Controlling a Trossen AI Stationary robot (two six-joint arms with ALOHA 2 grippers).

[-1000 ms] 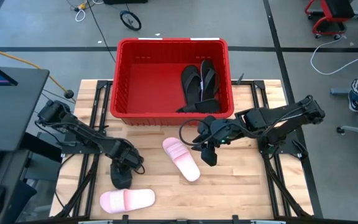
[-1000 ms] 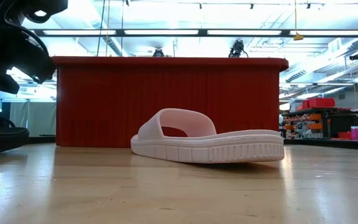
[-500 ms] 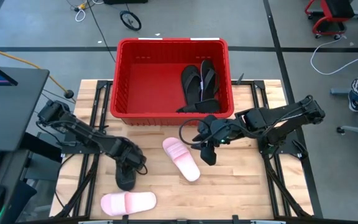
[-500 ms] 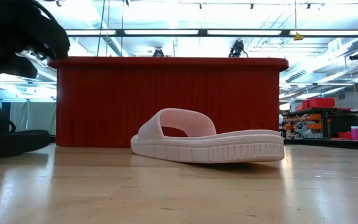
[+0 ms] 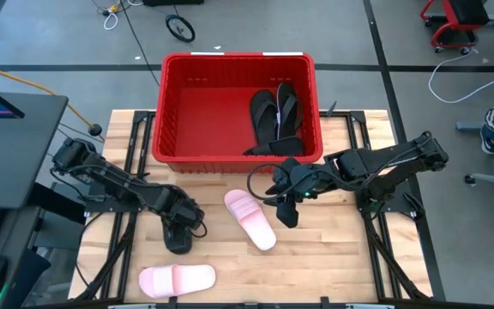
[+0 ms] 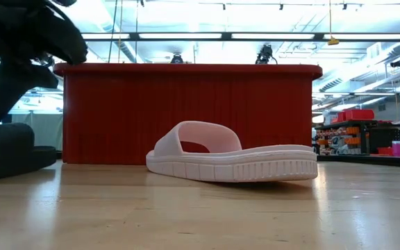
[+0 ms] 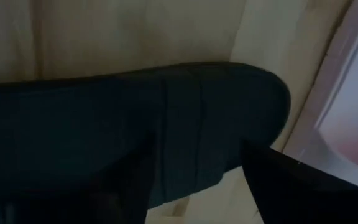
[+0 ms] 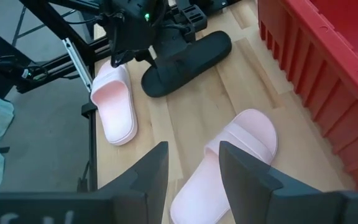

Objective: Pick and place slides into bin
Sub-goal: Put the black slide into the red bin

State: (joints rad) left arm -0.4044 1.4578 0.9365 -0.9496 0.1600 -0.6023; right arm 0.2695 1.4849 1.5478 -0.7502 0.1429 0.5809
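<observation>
Left gripper [image 5: 181,225] low over a black slide [image 5: 175,239]; right gripper [image 5: 288,209] parked with fingers parted and empty.

The black slide lies on the table [image 5: 333,257] directly under the left gripper, whose fingers are parted and opening. Just beyond it toward the table's front edge lies a pink slide [image 5: 176,277]; a second pink slide [image 5: 250,219] rests just beside the right gripper. Farther off, the red bin [image 5: 168,112] holds black flip-flops [image 5: 274,113].
</observation>
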